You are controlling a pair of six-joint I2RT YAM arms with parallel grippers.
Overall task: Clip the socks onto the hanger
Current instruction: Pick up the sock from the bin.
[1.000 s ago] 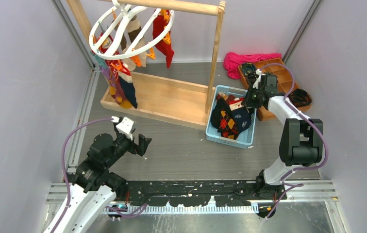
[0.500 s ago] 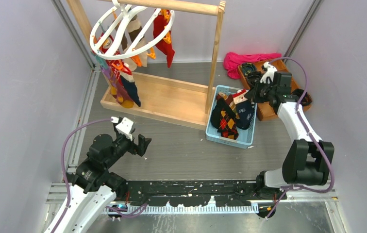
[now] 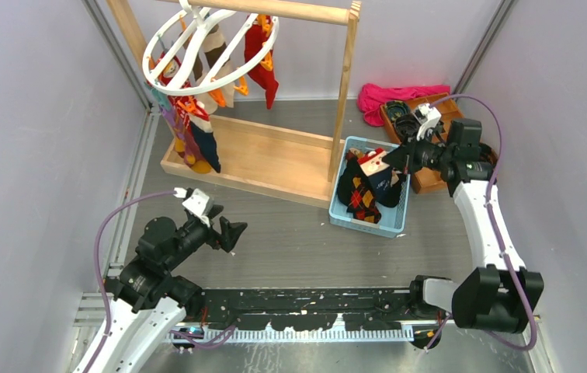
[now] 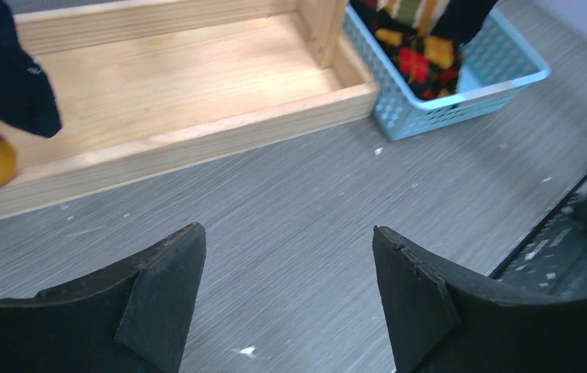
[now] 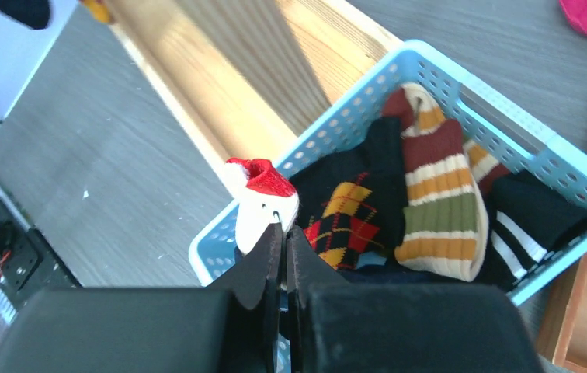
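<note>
- The right gripper (image 3: 401,159) was clamped on a sock (image 3: 374,167) with a red ribbed cuff, a white band and a navy body, holding it over the far part of the basket (image 3: 368,226).
- The basket was pale blue plastic, rectangular, with perforated walls.
- The left gripper (image 3: 229,231) stood over the grey brushed table (image 3: 298,241), well apart from the basket, with its matt black wedge-shaped fingers spread and nothing between them.
- The hanger (image 3: 168,84) was a white plastic ring with orange clips, hung from a pale wooden rack (image 3: 345,78). Several socks were already clipped to it, among them a red sock (image 3: 263,58).
- Only the right wrist view showed the grip: the fingers met on the white band just below the cuff (image 5: 263,180).
- That view best showed the knit patterns in the basket: an argyle sock (image 5: 341,206) beside a banded striped sock (image 5: 438,202).
- The left wrist view showed the grain of the rack's base tray (image 4: 197,85) and a navy sock toe (image 4: 11,78) hanging over it.
- Only the top view showed the hanger.
</note>
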